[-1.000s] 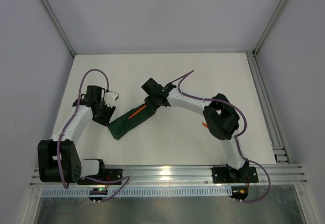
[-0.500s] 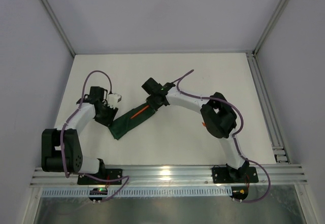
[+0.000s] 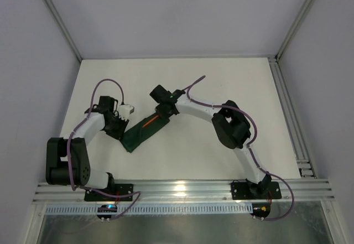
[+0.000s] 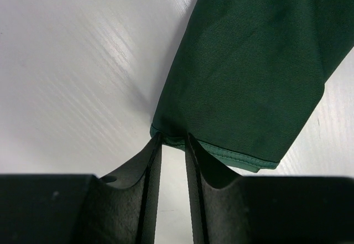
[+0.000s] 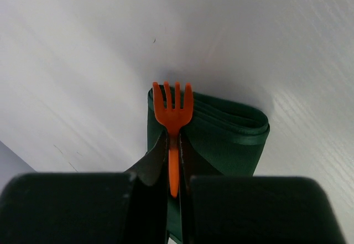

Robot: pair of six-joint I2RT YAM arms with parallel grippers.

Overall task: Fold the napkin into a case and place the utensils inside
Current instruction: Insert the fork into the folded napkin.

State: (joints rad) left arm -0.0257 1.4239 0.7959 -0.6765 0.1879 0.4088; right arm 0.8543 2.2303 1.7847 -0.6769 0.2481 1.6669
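The napkin lies folded as a narrow dark green case (image 3: 141, 133) running diagonally on the white table. My right gripper (image 5: 173, 139) is shut on the neck of the orange fork (image 5: 172, 108). Its tines point away over one folded end of the case (image 5: 232, 136). From above, that gripper (image 3: 161, 115) stands over the case's upper right part, and a thin orange strip (image 3: 148, 124) shows beside it. My left gripper (image 4: 172, 138) has its jaws a narrow gap apart, tips at a hemmed corner of the case (image 4: 249, 78). It sits at the case's lower left (image 3: 121, 129). The other utensil is hidden.
Aluminium rails run along the table's right side (image 3: 301, 150) and front edge (image 3: 182, 188). Grey walls close in the left, back and right. Purple cables loop above both arms. The right arm's elbow (image 3: 229, 128) hangs over the table right of the case.
My left gripper has moved in to the case's lower left corner and its jaws have narrowed. The right gripper and its elbow have shifted a little left, still holding the fork.
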